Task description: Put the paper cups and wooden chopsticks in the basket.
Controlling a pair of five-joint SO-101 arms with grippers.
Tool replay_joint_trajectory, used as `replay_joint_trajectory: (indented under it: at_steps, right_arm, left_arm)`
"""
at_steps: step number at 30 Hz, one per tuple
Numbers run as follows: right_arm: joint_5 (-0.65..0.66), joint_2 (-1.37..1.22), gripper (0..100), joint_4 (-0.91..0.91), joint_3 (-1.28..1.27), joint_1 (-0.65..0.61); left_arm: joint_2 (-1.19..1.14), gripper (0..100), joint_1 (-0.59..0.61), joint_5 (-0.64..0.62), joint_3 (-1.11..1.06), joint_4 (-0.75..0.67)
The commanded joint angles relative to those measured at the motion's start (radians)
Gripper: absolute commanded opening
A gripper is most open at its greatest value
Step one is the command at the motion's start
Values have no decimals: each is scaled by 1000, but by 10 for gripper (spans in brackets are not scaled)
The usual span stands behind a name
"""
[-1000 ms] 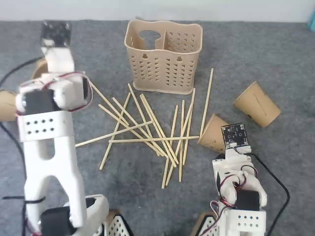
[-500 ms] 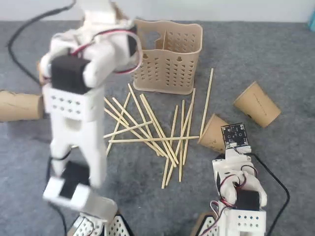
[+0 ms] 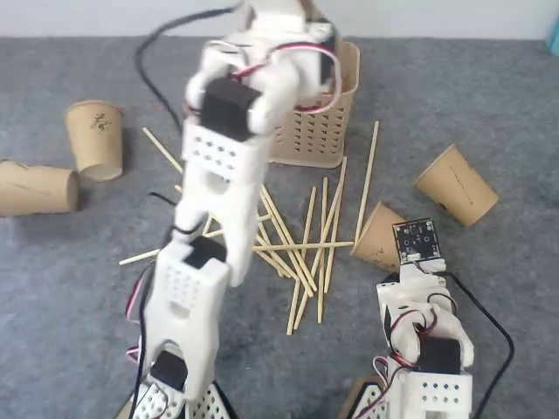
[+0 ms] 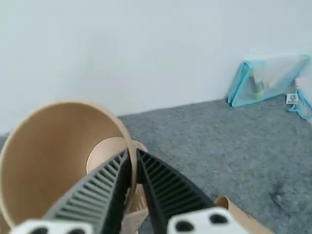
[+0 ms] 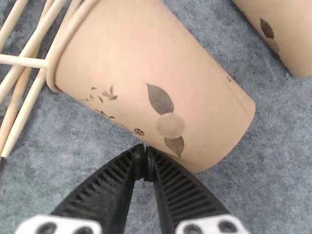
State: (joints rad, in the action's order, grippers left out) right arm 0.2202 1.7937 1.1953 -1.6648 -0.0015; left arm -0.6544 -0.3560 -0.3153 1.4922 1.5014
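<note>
While the left arm (image 3: pixel 218 148) stretches across the middle of the tabletop (image 3: pixel 489 105), it covers most of the basket (image 3: pixel 332 131), so only the basket's far-right part peeks out in the high view. The left pincer (image 4: pixel 132 157) is clenched on the rim of a paper cup (image 4: pixel 53 146), one finger inside and one outside. Can't really tell from the wrist view whether that cup sits over the basket.

The right pincer (image 5: pixel 145 156) is closed on nothing, tips right at the side of a tipped cup (image 5: pixel 146 83), which the right arm (image 3: pixel 424 340) partly hides from above. The chopsticks (image 3: pixel 306 236) lie scattered in front of the basket, some tucked under the left arm. A second tipped cup (image 3: pixel 454 185) lies beyond the right arm, an upright cup (image 3: pixel 96 140) stands on the other side, and a cut-off cup (image 3: pixel 35 188) lies at the frame edge.
</note>
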Motion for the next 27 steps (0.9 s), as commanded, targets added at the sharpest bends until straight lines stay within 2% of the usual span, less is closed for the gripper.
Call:
replay_joint_trajectory:
  at_steps: [1, 8, 18, 21, 24, 27]
  right_arm:
    - [14, 18, 8, 1, -17, 4]
    - [14, 18, 8, 1, -17, 4]
    - [14, 18, 8, -1, -17, 4]
    - [14, 18, 8, -1, -17, 4]
    - [14, 18, 8, -1, -17, 4]
    - [14, 18, 8, -1, -17, 5]
  left_arm:
    - [-61, 11, -40, -9, 65, -81]
    - [-158, 11, 9, -6, 61, -147]
    - [-166, 16, -2, 183, 67, -75]
    - [-166, 116, -5, 212, 104, -21]
    - [-166, 249, -6, 169, 189, 58]
    - [-120, 275, -9, 166, 183, 89]
